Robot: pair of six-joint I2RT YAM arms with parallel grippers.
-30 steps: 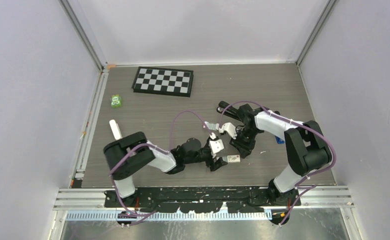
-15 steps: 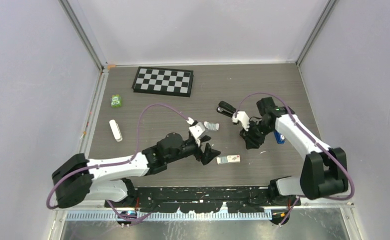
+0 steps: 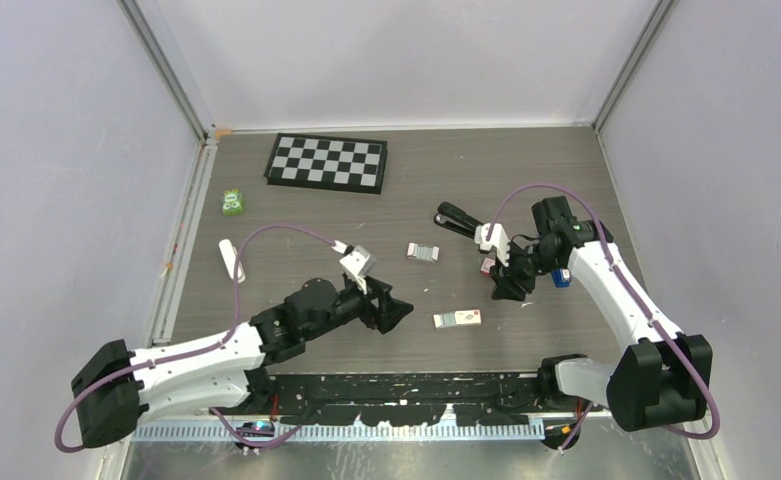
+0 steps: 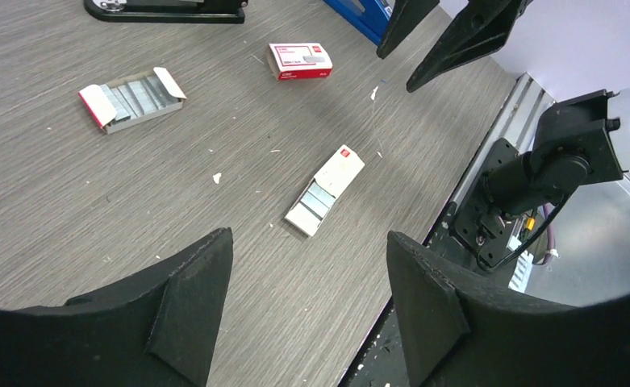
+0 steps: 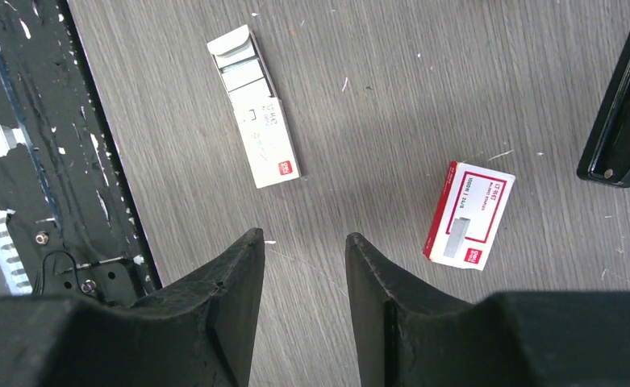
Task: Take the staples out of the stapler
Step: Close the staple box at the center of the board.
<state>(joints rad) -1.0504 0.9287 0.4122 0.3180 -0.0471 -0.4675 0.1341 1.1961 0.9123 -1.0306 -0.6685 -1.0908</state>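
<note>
Silvery-grey staples lie exposed mid-bench, just near-left of the black stapler. Left gripper: jaws wide apart, empty. Right gripper: jaws narrowly parted, empty, hovering near-right of the stapler. Judgement: pin the stapler's base with one arm before prising its magazine, and avoid sweeping the red-and-white box.

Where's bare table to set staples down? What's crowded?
Free: the far strip right of the checkerboard, behind the black stapler, and the stretch between the green object and the open staple tray. Crowded: around the red-and-white box, whitish box and right pincer.
</note>
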